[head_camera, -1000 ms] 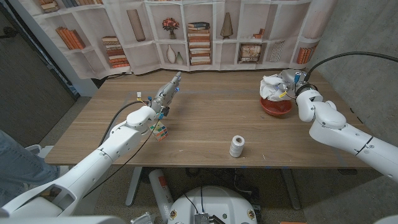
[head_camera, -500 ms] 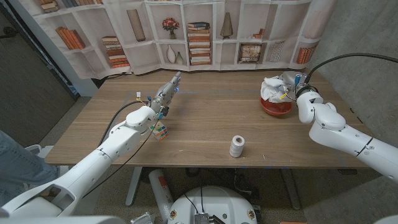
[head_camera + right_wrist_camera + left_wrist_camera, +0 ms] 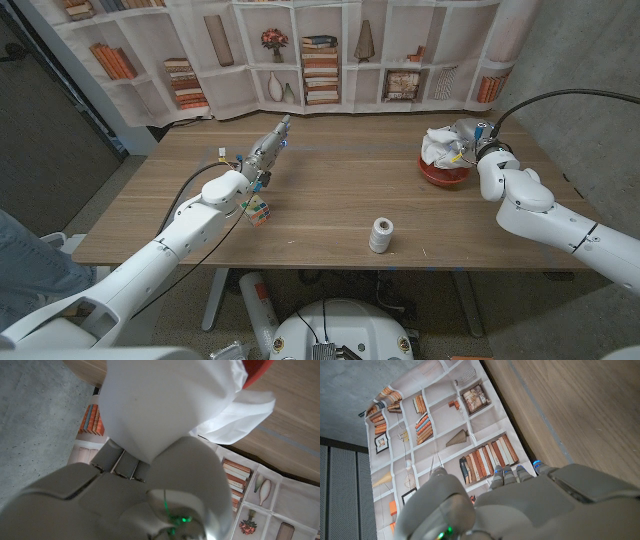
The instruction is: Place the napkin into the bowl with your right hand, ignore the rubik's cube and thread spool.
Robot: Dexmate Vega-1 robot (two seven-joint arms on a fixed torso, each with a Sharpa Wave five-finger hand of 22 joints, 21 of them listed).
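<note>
- No legible writing on any item.
- Right hand, upper right of frame: fingers grip napkin over red bowl.
- Left hand, centre-left: fingers extended, holding nothing, beyond cube.
- Spool upright on desk.

1. The table looks like wood with a matt finish and a fine, straight grain.
2. The napkin is white, soft and crumpled; cloth or paper, I cannot tell.
3. The bowl is red and smooth, with a light gloss.
4. The right hand and the left hand have grey shells, like smooth matt plastic.
5. The arms are covered in white glossy plastic.
6. The backdrop behind the table is a printed sheet, slightly wrinkled, showing bookshelves.
7. The thread spool is off-white and matt.
</note>
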